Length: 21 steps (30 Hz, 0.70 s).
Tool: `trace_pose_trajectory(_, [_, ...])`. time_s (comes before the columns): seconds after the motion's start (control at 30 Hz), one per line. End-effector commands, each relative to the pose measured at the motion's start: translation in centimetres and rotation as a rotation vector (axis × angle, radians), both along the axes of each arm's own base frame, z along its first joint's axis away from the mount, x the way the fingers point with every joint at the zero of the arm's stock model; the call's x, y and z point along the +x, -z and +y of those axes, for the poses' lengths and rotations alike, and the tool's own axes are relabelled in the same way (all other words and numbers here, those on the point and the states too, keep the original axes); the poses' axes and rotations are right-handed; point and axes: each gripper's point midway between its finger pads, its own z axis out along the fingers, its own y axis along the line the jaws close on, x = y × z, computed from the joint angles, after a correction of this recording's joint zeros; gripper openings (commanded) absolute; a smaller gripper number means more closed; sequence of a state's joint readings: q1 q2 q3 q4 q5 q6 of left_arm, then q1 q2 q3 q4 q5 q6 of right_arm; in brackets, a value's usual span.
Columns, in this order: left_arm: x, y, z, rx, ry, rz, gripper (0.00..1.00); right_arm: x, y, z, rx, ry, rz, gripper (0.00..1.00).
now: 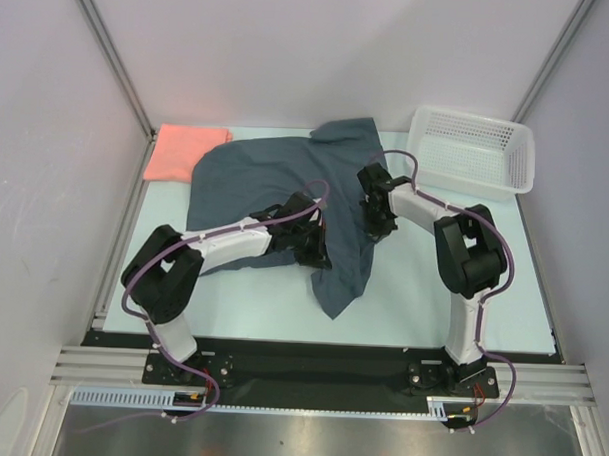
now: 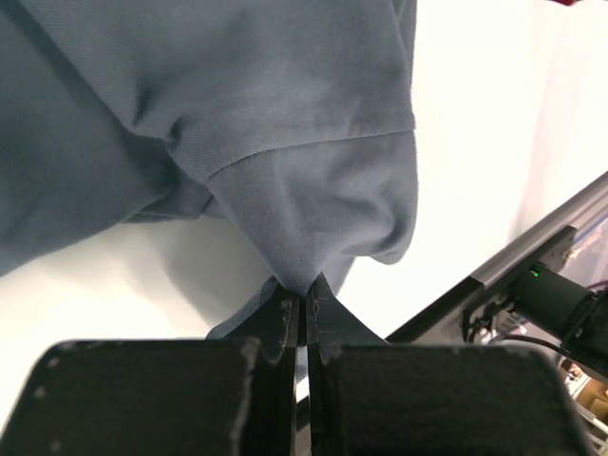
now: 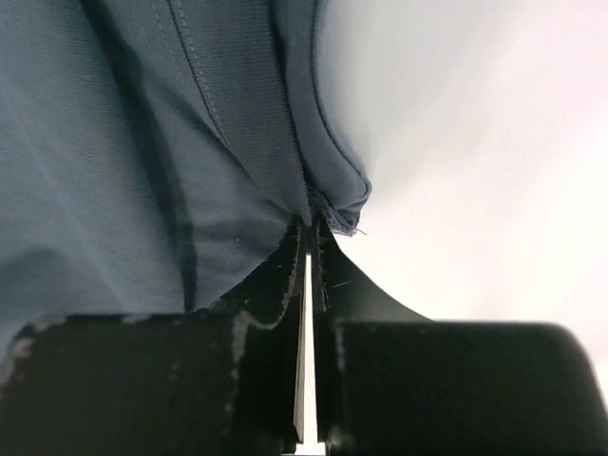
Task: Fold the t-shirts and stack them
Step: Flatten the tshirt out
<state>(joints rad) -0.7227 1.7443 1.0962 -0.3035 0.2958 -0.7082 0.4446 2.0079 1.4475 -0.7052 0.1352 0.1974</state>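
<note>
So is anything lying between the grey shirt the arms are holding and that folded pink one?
Nothing visible does. The grey shirt lies right beside the pink shirt at the far left, and the white basket sits away at the far right. The left gripper and right gripper both pinch the grey cloth.

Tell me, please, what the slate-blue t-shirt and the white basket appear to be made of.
The slate-blue t-shirt looks like soft matte knit cloth, probably cotton: fine ribbing, stitched hems and limp folds show in the wrist views. The white basket looks like rigid moulded plastic, seemingly smooth-finished, with open mesh walls that hold their shape.
</note>
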Motion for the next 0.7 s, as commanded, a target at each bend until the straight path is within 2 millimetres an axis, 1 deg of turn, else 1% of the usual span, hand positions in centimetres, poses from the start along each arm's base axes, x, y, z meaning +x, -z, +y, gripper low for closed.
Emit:
trace_pose_trajectory(0.0, [1.4,-4.6,0.4,-0.084,-0.029,-0.066,0.0,-0.6,-0.3,-2.6,-0.056,0.015,-0.004,0.01])
trace_pose_trajectory(0.03, [1.6,-5.1,0.9,-0.089,-0.041,-0.07,0.0,-0.6,-0.9,-2.8,-0.054,0.002,-0.023,0.12])
trace_pose_trajectory(0.07, [2.3,-5.9,1.8,-0.104,-0.066,-0.084,0.0,-0.8,-1.0,-2.8,-0.041,-0.006,-0.028,0.15])
trace_pose_trajectory(0.1, [2.3,-6.4,2.3,-0.108,-0.075,-0.084,0.0,-1.0,-0.7,-3.0,-0.021,-0.014,-0.029,0.15])
trace_pose_trajectory(0.13, [2.5,-6.8,2.8,-0.112,-0.085,-0.084,0.01,-0.9,-0.9,-3.2,-0.03,-0.035,-0.043,0.0])
trace_pose_trajectory(0.17, [3.2,-8.0,3.6,-0.126,-0.102,-0.103,0.0,-0.8,-1.4,-3.4,-0.043,-0.04,-0.066,0.0])
trace_pose_trajectory(0.23, [3.6,-8.8,4.8,-0.117,-0.117,-0.111,0.0,-0.8,-1.4,-3.8,-0.068,-0.052,-0.089,0.0])
trace_pose_trajectory(0.27, [4.2,-10.1,5.6,-0.129,-0.138,-0.134,0.0,-0.7,-1.5,-4.0,-0.074,-0.059,-0.098,0.0])
trace_pose_trajectory(0.33, [4.3,-11.1,6.6,-0.133,-0.151,-0.145,0.0,-0.5,-1.9,-3.7,-0.059,-0.082,-0.124,0.0])
trace_pose_trajectory(0.37, [4.7,-11.7,7.1,-0.136,-0.163,-0.155,0.0,-1.2,-1.3,-3.7,-0.051,-0.105,-0.117,0.02])
trace_pose_trajectory(0.4, [4.7,-12.3,7.4,-0.142,-0.167,-0.163,0.0,-0.5,-2.5,-3.0,-0.007,-0.113,-0.179,0.05])
trace_pose_trajectory(0.43, [4.7,-12.5,7.6,-0.14,-0.164,-0.17,0.0,-0.7,-2.7,-2.5,0.03,-0.123,-0.194,0.11])
trace_pose_trajectory(0.47, [4.7,-12.9,7.8,-0.14,-0.167,-0.172,0.0,-1.4,-2.2,-2.5,0.051,-0.126,-0.191,0.13])
trace_pose_trajectory(0.5, [4.6,-13.0,8.0,-0.136,-0.169,-0.168,0.0,-0.8,-3.4,-2.0,0.1,-0.124,-0.25,0.13])
trace_pose_trajectory(0.53, [4.6,-13.2,8.3,-0.134,-0.174,-0.172,0.01,-0.9,-3.5,-1.8,0.144,-0.125,-0.257,0.1])
trace_pose_trajectory(0.57, [4.6,-13.4,8.5,-0.134,-0.18,-0.173,0.0,-1.3,-3.0,-2.0,0.16,-0.122,-0.269,0.0])
trace_pose_trajectory(0.6, [4.4,-13.7,8.5,-0.141,-0.18,-0.18,0.0,-1.4,-3.3,-2.1,0.169,-0.119,-0.286,0.0])
trace_pose_trajectory(0.67, [4.2,-14.1,8.8,-0.143,-0.184,-0.182,0.0,-1.3,-2.7,-3.4,0.136,-0.07,-0.28,0.0])
